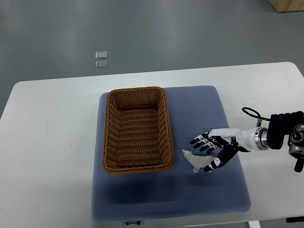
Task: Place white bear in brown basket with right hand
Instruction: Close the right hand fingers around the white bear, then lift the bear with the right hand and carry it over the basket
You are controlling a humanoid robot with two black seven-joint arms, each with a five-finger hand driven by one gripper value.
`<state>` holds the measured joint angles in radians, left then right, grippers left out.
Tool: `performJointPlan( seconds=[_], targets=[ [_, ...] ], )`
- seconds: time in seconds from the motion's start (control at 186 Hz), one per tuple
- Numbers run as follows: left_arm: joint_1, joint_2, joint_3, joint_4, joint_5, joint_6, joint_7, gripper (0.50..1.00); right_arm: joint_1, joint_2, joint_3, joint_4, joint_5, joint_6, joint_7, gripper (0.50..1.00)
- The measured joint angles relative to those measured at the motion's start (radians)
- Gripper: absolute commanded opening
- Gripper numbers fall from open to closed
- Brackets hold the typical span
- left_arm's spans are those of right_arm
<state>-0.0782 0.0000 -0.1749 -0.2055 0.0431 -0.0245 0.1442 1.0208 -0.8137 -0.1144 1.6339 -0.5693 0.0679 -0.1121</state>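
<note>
On the left I see the basket [137,129] sitting empty on the blue mat [209,118], long side running away from me. Just right of its near corner the white bear [194,162] lies on the mat, outside the basket. My right hand [212,151] is over it, fingers spread above and thumb low beside it, touching or nearly so; I can't tell if it has a firm hold. I judge I'm at the grasp. Next comes closing, lifting clear of the rim, then carrying left.
</note>
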Motion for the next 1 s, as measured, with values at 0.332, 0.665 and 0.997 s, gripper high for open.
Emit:
performJointPlan(
  seconds=[0.332, 0.665, 0.997],
  targets=[
    [0.0, 0.0, -0.001, 0.0, 0.0, 0.0, 0.0, 1.0, -0.025, 0.029, 0.001, -0.009, -0.031, -0.03, 0.022, 0.768],
    [0.002, 0.0, -0.002, 0.002, 0.0, 0.0, 0.0, 1.0, -0.047, 0.054, 0.0, -0.025, -0.077, -0.034, 0.035, 0.517],
    [0.002, 0.0, -0.002, 0.002, 0.0, 0.0, 0.0, 1.0, -0.041, 0.021, 0.034, -0.029, -0.121, -0.045, 0.046, 0.5]
  ],
)
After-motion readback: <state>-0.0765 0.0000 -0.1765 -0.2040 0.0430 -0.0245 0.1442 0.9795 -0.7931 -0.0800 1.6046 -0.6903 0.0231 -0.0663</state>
